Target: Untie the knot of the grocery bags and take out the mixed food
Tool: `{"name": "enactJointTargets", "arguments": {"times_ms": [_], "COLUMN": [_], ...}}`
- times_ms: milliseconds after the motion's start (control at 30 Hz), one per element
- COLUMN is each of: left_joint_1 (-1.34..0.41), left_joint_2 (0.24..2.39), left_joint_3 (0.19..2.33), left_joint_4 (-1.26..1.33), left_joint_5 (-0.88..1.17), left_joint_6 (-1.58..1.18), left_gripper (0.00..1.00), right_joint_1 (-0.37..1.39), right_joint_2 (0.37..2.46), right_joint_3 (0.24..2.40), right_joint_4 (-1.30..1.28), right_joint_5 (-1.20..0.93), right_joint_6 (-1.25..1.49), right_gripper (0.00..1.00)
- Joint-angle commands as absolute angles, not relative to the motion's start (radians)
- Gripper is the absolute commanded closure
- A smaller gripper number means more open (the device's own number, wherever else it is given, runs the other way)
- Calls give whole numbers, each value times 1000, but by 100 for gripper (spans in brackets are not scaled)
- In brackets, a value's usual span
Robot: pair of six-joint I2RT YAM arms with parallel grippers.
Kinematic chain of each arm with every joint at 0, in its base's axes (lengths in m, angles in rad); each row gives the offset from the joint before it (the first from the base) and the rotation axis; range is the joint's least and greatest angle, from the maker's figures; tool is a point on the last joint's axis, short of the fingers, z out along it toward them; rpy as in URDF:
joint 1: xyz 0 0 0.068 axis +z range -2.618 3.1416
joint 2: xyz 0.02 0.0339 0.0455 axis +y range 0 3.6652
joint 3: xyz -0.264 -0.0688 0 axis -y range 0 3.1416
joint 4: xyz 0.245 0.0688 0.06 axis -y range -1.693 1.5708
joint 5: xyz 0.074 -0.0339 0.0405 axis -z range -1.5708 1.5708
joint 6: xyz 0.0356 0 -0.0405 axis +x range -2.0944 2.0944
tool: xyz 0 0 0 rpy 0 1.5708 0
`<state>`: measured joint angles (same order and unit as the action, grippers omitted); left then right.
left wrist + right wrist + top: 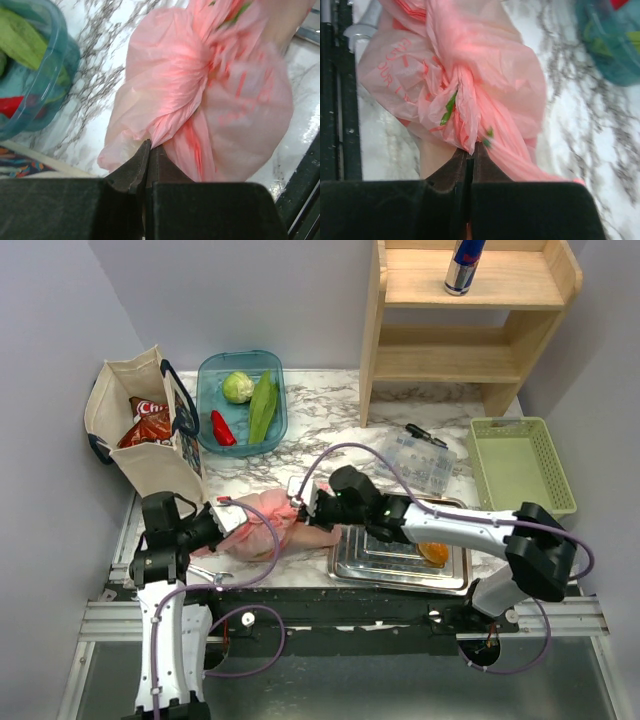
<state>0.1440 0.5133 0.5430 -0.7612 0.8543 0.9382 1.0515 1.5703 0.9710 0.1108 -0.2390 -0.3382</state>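
Observation:
The pink plastic bag (268, 525) lies at the table's front middle, its handles bunched into the knot (462, 95), which also shows in the left wrist view (200, 65). My left gripper (222, 527) is shut on a fold of the pink bag (170, 115) at its left end. My right gripper (306, 508) is shut on the twisted pink plastic (470, 135) just below the knot, at the bag's right side. A pale beige shape (432, 160) shows beneath the bag. The beige canvas tote (150, 465) stands at the left with red chip bags (150, 422) inside.
A blue tub (205, 375) behind the bag holds a pale green head, a long green vegetable and a red pepper. A metal tray (395, 560) with an orange item sits at the right front. A clear box (420, 462), a green basket (520, 465) and a wooden shelf (470, 345) stand behind.

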Motion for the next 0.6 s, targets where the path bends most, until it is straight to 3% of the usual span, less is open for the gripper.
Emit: {"name": "enactJointTargets", "arguments": {"times_ms": [0,200,467,500,533,567], "left_joint_1": [298,474,495,494,491,483], "left_joint_2": [575,674,633,619,599,580], "left_joint_3": [601,652,693,702,706,708], "left_joint_4": [-756,-738,-939,-986,-1018,-1022], "left_joint_5": [811,827,874,904,939,964], "left_joint_6": [969,1022,1222,1261,1277,1272], "left_gripper": [100,100,99,81,57,46], "right_joint_1": [936,861,861,861,863,863], "right_joint_2": [1435,1356,1381,1391,1404,1417], "right_joint_3": [878,809,852,885,923,960], "right_joint_4": [35,20,58,26,-12,-43], "right_joint_5": [-133,-149,-232,-292,-332,-367], "right_joint_6": [-441,-521,-487,-486,-473,-446], "right_gripper": [99,99,96,77,56,36]}}
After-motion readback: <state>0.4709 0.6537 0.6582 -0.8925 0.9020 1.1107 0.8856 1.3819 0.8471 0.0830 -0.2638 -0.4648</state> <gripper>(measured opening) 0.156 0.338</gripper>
